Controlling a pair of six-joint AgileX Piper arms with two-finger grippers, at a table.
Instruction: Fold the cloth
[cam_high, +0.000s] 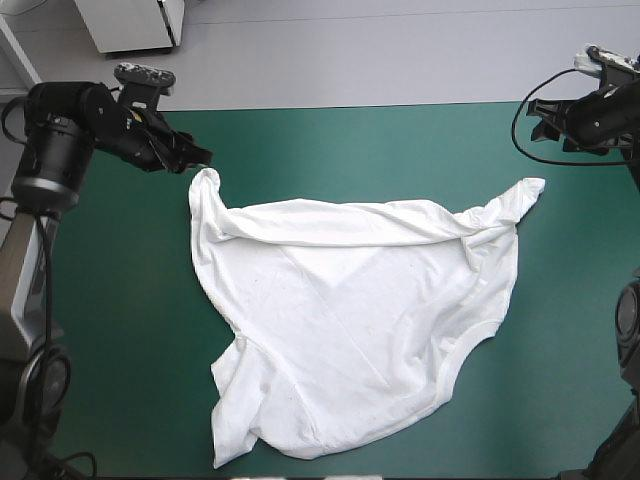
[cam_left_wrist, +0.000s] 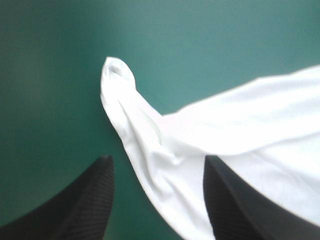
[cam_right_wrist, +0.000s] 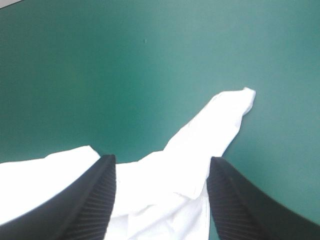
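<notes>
The T-shirt (cam_high: 350, 320) lies spread and creased in the middle of the table (cam_high: 120, 330), one tip drawn out toward 10 o'clock, another toward 2 o'clock. The left end effector (cam_left_wrist: 157, 159) hangs released just beside the 10 o'clock tip, grasping nothing. The right end effector (cam_right_wrist: 161, 159), also released, hangs near the 2 o'clock tip.

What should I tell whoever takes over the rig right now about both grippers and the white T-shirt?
Left gripper: open, empty, over the far-left tip of the white short-sleeved fabric T-shirt.
Right gripper: open, empty, over the far-right tip.
T-shirt: loosely spread on the teal-green table cover, wrinkled, far edge rolled over, near-left part bunched.
Done: roughly laid out, no neat fold visible.
Left: probably smooth it flat, then fold.
</notes>
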